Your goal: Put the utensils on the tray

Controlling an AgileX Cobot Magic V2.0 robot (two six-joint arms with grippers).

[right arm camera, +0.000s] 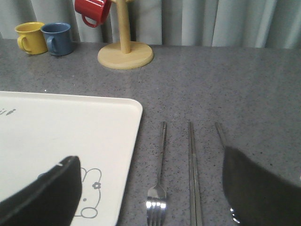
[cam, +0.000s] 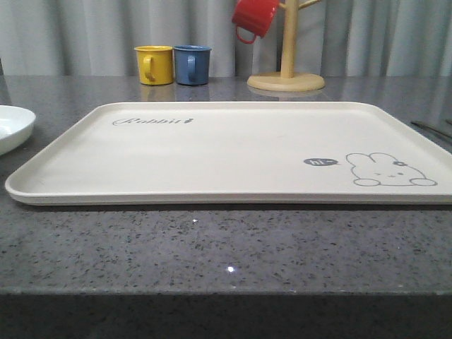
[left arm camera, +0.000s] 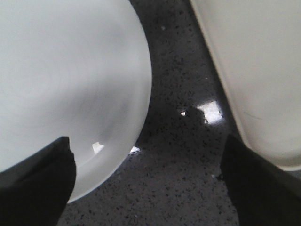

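The cream tray (cam: 233,152) with the rabbit drawing lies mid-table and carries nothing. Left of it sits the white plate (cam: 10,127). In the left wrist view my left gripper (left arm camera: 148,188) is open low over the counter between the plate (left arm camera: 70,84) and the tray's corner (left arm camera: 263,70), with one finger over the plate's rim. In the right wrist view my right gripper (right arm camera: 153,197) is open above the fork (right arm camera: 160,174), which lies beside the tray's edge (right arm camera: 117,141). Beside the fork lie the chopsticks (right arm camera: 194,179) and the spoon handle (right arm camera: 220,132); a finger hides the spoon's bowl.
A yellow mug (cam: 154,64) and a blue mug (cam: 192,64) stand at the back. A red mug (cam: 256,18) hangs on a wooden mug tree (cam: 286,70). The counter's front edge (cam: 226,289) runs close below the tray.
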